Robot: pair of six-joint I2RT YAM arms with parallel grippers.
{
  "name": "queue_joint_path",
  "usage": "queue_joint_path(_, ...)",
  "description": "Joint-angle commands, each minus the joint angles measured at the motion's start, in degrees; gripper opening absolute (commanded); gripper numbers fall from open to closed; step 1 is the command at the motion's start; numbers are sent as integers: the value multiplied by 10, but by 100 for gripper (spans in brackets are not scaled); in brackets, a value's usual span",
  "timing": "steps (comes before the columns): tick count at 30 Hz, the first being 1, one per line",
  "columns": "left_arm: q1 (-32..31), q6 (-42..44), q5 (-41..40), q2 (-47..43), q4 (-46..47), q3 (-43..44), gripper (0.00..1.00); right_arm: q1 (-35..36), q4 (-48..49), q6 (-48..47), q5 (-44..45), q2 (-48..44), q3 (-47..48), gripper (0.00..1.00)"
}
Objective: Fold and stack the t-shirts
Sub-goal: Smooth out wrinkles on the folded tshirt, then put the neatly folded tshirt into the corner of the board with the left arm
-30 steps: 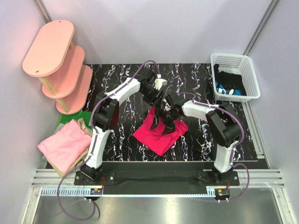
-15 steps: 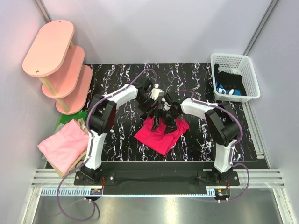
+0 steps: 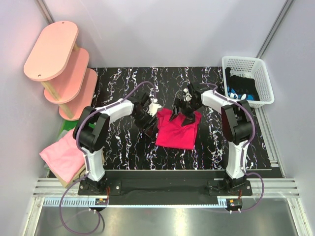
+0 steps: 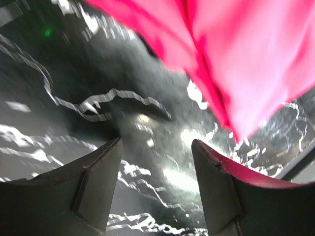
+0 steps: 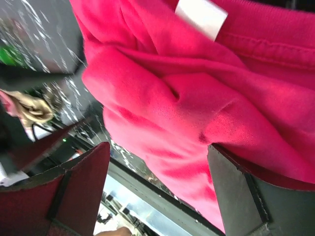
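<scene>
The crimson-pink t-shirt (image 3: 177, 130) lies roughly folded on the black marbled table (image 3: 123, 88), near its middle. My left gripper (image 3: 150, 122) is open and empty just left of the shirt; in the left wrist view (image 4: 157, 142) only table shows between the fingers, with the shirt (image 4: 246, 49) beyond. My right gripper (image 3: 184, 105) is open at the shirt's far edge; in the right wrist view (image 5: 157, 145) the cloth (image 5: 172, 88) with its white label (image 5: 202, 17) fills the middle and right. A light pink shirt (image 3: 66, 152) lies on a tan one (image 3: 64, 176) off the table's left side.
Pink oval shelves (image 3: 59, 59) stand at the back left. A white basket (image 3: 256, 66) holding dark and blue items sits at the back right. A green item (image 3: 69, 129) lies by the shirt pile at the left.
Both grippers have let go of the crimson shirt, which now lies flatter and further right. The left gripper moved near and left; the right gripper moved back and right.
</scene>
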Motion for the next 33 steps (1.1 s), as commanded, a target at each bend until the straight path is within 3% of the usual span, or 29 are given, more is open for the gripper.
queue_joint_path(1, 10, -5, -6, -49, -12, -37, 66, 4, -6, -5, -64, 31, 61, 87)
queue_joint_path(6, 27, -31, -16, -77, -12, 59, 67, 9, -6, 12, -105, 7, 95, 88)
queue_joint_path(10, 32, -75, -17, -34, -19, 195, 67, 7, 2, 52, -133, -61, 134, 91)
queue_joint_path(13, 33, -100, 16, -6, -27, 250, 67, 3, 2, 96, -125, -104, 156, 92)
queue_joint_path(19, 9, -104, 60, 27, -33, 258, 67, -54, 6, 203, 22, -226, 51, 92)
queue_joint_path(24, -37, -86, 77, 46, -34, 236, 67, -112, 48, 256, 64, -293, -57, 91)
queue_joint_path(27, -59, -80, 73, 61, -34, 236, 67, -128, 63, 267, 96, -321, -79, 91)
queue_joint_path(33, -82, -84, 72, 99, -34, 283, 67, -129, 68, 262, 76, -312, -83, 90)
